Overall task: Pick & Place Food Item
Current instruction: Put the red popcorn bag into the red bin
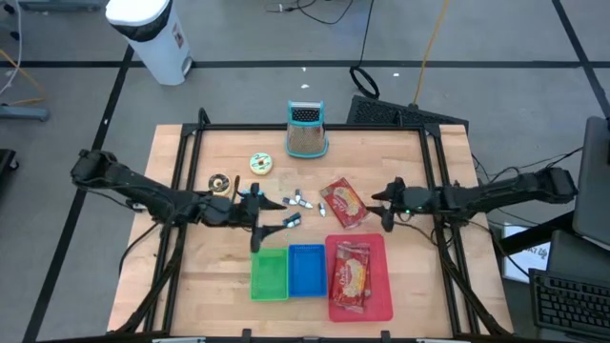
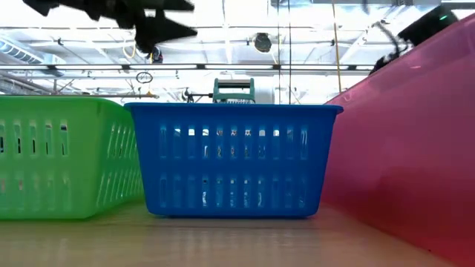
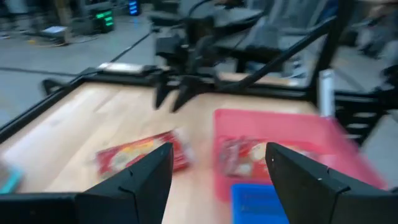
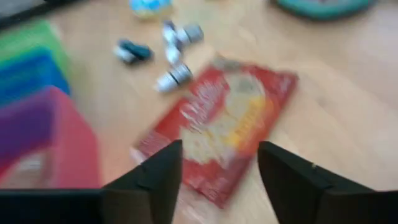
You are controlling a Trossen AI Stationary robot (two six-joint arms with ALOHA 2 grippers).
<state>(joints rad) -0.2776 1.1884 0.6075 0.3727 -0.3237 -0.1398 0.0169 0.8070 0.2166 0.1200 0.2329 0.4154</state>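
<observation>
grey floor with black tape lines surrounds the wooden worktop, and a white bin stands off beyond its far left corner. along the near edge sit three baskets side by side: a green basket, a blue basket and a red basket, the red one holding a red snack packet. a second red snack packet lies flat on the bare wood just beyond the red basket, toward the middle. small bottle-like pieces, white with dark ends, are scattered beside it, and a teal grater stands at the far edge, with a small round item near it.

the left arm reaches in high from the left side, nearly level, its left gripper spread and holding nothing, above the wood beyond the green basket. the right arm stretches in from the right side, tipped slightly downward; the right gripper has its fingers parted and empty, just beside the loose packet without touching it.
</observation>
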